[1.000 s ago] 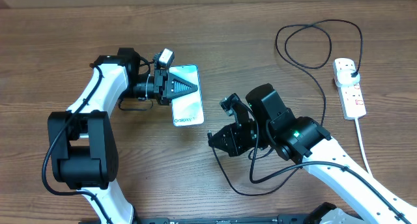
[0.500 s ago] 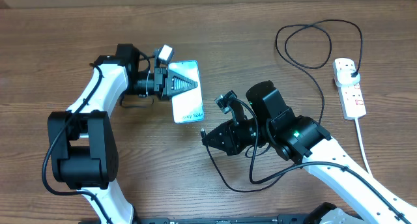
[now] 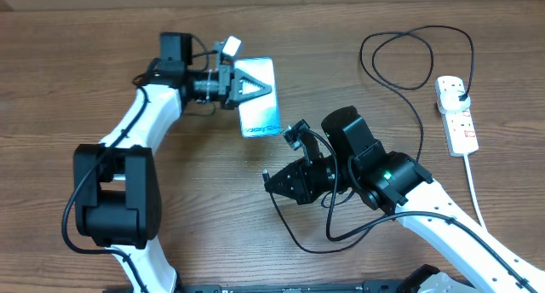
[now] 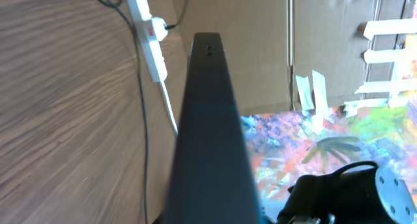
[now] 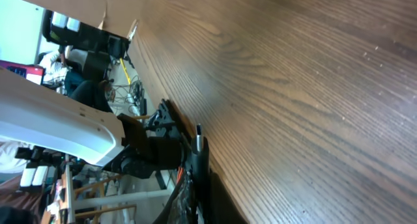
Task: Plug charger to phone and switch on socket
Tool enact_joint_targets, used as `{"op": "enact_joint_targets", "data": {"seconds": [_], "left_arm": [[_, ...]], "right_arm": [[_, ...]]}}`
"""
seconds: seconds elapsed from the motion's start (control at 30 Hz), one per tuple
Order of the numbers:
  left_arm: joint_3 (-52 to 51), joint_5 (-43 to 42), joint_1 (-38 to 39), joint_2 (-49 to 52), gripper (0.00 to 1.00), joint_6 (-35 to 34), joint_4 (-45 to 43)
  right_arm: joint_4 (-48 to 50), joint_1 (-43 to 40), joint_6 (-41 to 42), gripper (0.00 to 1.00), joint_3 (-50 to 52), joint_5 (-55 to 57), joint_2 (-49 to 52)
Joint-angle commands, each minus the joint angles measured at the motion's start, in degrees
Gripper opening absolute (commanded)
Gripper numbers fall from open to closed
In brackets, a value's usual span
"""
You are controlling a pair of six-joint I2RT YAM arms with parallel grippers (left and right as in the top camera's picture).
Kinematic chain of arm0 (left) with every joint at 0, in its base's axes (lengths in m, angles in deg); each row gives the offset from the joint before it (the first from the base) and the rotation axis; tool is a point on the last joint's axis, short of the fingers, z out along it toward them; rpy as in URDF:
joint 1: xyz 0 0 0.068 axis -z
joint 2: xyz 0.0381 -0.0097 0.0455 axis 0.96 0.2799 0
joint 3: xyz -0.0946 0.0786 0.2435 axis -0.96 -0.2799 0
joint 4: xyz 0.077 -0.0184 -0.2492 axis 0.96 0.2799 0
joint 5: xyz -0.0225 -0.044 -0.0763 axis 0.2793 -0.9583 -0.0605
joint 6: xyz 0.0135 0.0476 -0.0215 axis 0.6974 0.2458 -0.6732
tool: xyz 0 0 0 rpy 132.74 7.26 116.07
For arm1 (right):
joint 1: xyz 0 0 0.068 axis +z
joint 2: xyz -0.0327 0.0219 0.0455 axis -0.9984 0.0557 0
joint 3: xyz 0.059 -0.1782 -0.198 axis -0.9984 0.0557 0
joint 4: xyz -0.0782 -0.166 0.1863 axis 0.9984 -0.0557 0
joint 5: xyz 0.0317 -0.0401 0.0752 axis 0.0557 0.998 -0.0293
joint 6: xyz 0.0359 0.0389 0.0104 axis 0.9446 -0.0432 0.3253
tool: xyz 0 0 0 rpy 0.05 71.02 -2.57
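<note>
Left gripper [image 3: 249,87] pinches the phone [image 3: 260,116] across its flat faces, apparently above the desk [image 3: 77,54]; it is rigid, slick and probably breakable. Right gripper [image 3: 271,179] clamps the charger [image 3: 362,59] behind its stiff tip, and the limp cable trails toward the socket [image 3: 457,114].

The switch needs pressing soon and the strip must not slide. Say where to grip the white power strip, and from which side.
Probably best from above: close across the narrow width of the socket, at the end nearer its white cord. It lies flat on the table, long and slim, so only its long edges suit the jaws, and the white plug fills the far end.
</note>
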Motion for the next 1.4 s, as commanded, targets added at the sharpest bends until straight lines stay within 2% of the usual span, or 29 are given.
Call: {"op": "enact_joint_targets", "data": {"seconds": [0.0, 0.2, 0.47, 1.37], "left_arm": [[0.4, -3.8, 2.5, -1.2, 0.05, -8.3, -1.0], [0.4, -4.5, 3.1, -3.4, 0.04, -8.0, 0.6], [0.4, -5.0, 3.0, -8.2, 0.05, -1.5, 6.7], [0.4, -3.6, 6.9, -8.9, 0.04, 1.4, 8.8]], "right_arm": [[-0.9, -0.9, -0.3, 0.04, -0.5, -2.0, -0.8], [-1.7, -3.7, -0.5, 0.04, -0.5, -11.0, -0.8], [-1.7, -5.1, -0.5, 0.04, -0.5, -11.0, -0.8], [-2.4, -5.1, -0.5, 0.04, -0.5, -10.3, -0.8]]}}
